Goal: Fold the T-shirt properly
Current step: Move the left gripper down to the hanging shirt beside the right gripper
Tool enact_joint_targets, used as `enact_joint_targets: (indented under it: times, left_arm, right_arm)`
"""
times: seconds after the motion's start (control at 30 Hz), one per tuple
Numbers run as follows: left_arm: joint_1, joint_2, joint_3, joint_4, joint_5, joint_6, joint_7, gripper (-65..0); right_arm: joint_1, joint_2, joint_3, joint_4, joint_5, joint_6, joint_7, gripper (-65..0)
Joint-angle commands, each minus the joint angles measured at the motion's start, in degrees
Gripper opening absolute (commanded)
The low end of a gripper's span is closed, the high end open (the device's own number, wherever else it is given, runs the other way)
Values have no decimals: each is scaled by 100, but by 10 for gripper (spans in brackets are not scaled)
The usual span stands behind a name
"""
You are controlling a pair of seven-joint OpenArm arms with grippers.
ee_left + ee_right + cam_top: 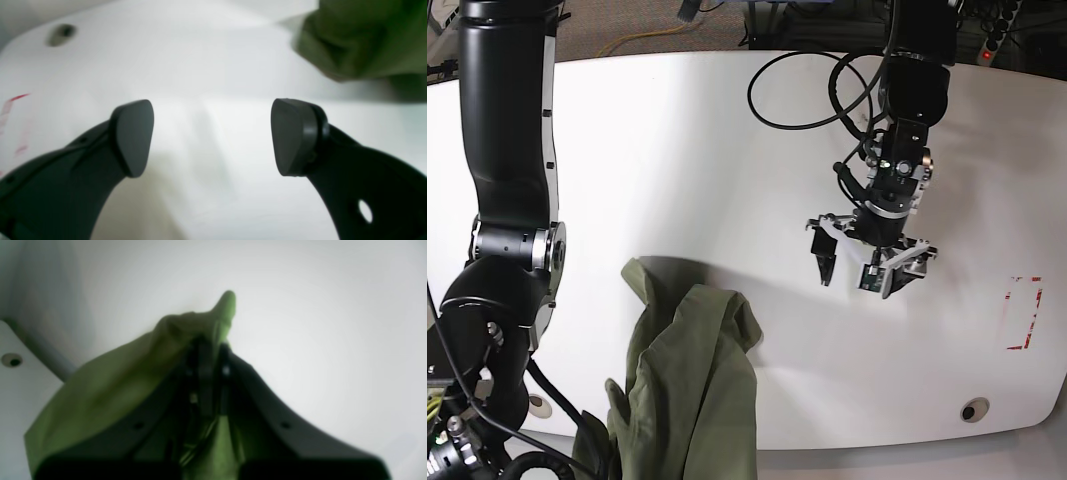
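White tabletop (677,150) fills the scene. Left hand (857,268) hovers spread wide and empty, while the right hand (210,350) pinches the T-shirt (692,400), olive-green, lifted and hanging in crumpled folds.

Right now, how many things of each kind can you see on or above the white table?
Garment: 1, the T-shirt.
Grippers: 2, the left gripper and the right gripper.
Black cable loop: 1.
Red marking: 1.
Total: 5.
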Motion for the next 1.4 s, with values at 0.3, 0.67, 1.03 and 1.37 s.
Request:
enact_joint_targets:
  times: [0.3, 0.67, 1.03, 1.37]
  left_arm:
    - [-409, 45, 1089, -956, 34, -10, -942, -142]
    - [-1095, 335, 1643, -2416, 8, -10, -1610, -140]
    - [-1789, 1109, 1748, -4174, 34, 8, -2349, -140]
    - [-2193, 1266, 1766, -5062, 34, 817, -3026, -143]
  right_arm:
    - [246, 35, -144, 39, -31, -85, 228, -650]
    - [246, 79, -135, 39, -31, -85, 228, -650]
    - [246, 96, -153, 39, -31, -85, 228, -650]
    - [246, 105, -153, 39, -31, -76, 228, -650]
